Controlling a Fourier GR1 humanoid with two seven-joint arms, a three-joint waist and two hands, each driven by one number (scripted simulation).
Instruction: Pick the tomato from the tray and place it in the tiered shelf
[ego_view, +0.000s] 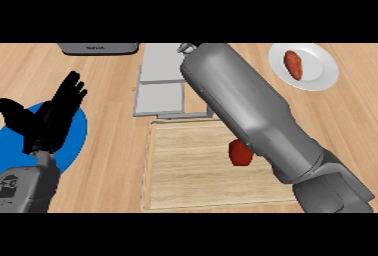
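A red tomato (238, 154) lies on the light wooden tray (188, 170) at the lower middle, with its right side hidden behind my right forearm (251, 115). Just beyond the tray's far edge stands the grey tiered shelf (161, 75). The right forearm runs from the lower right over the tray and the shelf up to the top edge, where its hand is cut off from sight. My left hand (48, 122) rests open at the left with its fingers up, above a blue plate (74, 137).
A white plate (321, 72) holding a reddish-brown piece of food (293, 64) sits at the top right. A dark grey object (100, 48) shows at the top left edge. Bare wooden counter lies left and right of the tray.
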